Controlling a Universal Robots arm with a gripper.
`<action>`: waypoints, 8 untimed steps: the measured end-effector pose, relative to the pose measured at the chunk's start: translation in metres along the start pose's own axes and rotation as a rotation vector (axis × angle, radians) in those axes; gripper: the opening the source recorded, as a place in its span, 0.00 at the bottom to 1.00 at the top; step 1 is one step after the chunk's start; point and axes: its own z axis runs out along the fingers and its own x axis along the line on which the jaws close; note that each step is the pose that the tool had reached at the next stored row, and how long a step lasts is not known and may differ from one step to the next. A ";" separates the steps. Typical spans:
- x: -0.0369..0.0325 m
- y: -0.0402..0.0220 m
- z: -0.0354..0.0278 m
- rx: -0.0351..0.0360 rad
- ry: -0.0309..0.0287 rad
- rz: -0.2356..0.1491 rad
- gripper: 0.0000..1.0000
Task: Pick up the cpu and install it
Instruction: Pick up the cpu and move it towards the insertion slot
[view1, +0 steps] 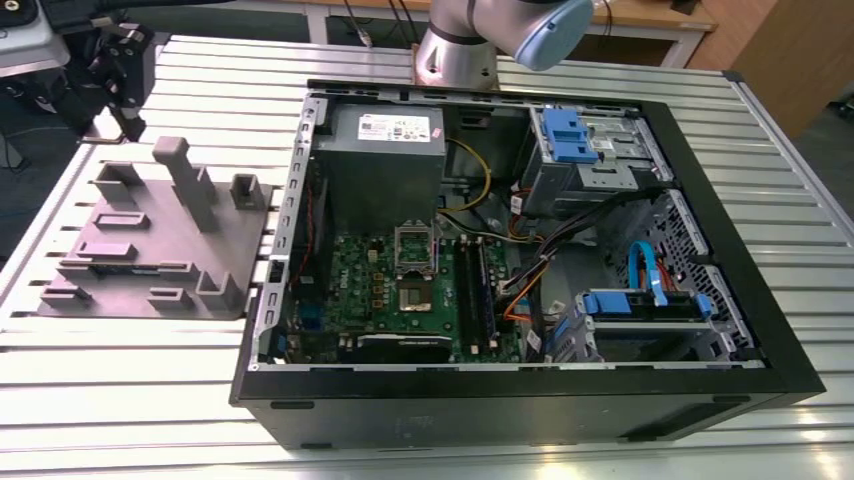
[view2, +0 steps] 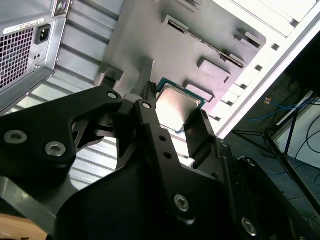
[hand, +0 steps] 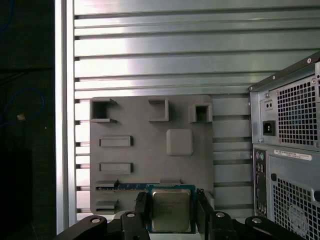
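The cpu (hand: 171, 210) (view2: 177, 107) is a small square chip with a silvery metal top and a green rim. It sits between the two black fingers (hand: 141, 212) of my gripper (hand: 172, 212) (view2: 176, 112), which is shut on its edges in both wrist views. The chip hangs above the grey holder block (hand: 150, 145) (view2: 175, 45) (view1: 147, 240), near one edge of it. In the exterior view the open computer case (view1: 507, 400) lies beside the block, and the motherboard's cpu socket (view1: 416, 262) stands bare.
The case's rear panel (hand: 290, 150) with its power inlet rises next to the block. Inside the case are black memory sticks (view1: 474, 290), a power supply (view1: 380, 150), blue drive bays (view1: 574, 140) and loose cables. The arm's base (view1: 454, 50) stands behind the case on the slatted metal table (view1: 134, 400).
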 end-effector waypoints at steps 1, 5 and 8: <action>-0.0002 0.0000 0.0000 0.0000 -0.0001 0.000 0.47; -0.0013 0.0001 0.0000 0.0000 0.0000 0.000 0.47; -0.0025 0.0001 -0.0001 0.0000 0.0000 0.000 0.47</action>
